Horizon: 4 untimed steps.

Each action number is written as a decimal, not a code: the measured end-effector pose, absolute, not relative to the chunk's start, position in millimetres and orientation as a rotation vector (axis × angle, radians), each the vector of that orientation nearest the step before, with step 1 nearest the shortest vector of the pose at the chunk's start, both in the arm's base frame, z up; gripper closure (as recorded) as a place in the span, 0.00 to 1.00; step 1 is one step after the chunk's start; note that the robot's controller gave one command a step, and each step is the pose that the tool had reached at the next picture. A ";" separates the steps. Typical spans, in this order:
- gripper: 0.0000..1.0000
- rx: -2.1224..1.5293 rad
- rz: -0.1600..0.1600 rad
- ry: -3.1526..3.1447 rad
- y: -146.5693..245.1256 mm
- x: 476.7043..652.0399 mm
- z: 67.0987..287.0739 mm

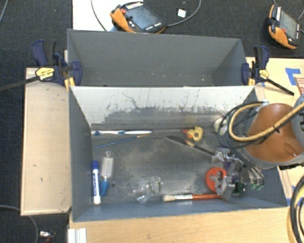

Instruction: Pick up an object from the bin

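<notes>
In the camera view the arm comes in from 3 o'clock. Its orange wrist cover and looped cables hide the bin's 3 o'clock wall and the floor below them. The jaws sit low in the 4 o'clock corner, lost in a tangle of metal and wiring. You cannot tell whether they are spread or pressed together, or whether anything is between them.

Just on their 9 o'clock side lies a red round thing with a darker middle. Its 3 o'clock edge is covered by the jaws, so you see only part of it. What shows is round, so it gives you no long axis and no pointing end.

Just beside it, along the 6 o'clock wall, lies an orange-handled paintbrush. Its long axis runs 9 to 3, bristles toward 9, and the handle's far end is hidden under the jaws.

The rest, but for one thin dark tool, lies well apart from the jaws:
- At 1 o'clock there is a small yellow thing, and a thin dark tool slants from it toward 4.
- A clear, crumpled piece near 6 o'clock is hard to make out against the floor.
- At 8 o'clock a blue and white marker lies 12 to 6, with a clear tube beside it.
- A white toothbrush lies 9 to 3 along the 12 o'clock side of the floor
</notes>
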State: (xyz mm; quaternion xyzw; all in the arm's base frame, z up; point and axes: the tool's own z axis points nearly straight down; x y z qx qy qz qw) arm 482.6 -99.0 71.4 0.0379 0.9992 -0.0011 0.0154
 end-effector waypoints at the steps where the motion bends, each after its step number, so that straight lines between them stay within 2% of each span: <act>1: 1.00 -0.452 -0.003 3.063 -133.1 487.1 74.3; 2: 1.00 -0.452 -0.003 3.063 -133.0 487.2 74.4; 4: 1.00 -0.451 -0.003 3.061 -132.5 486.9 89.0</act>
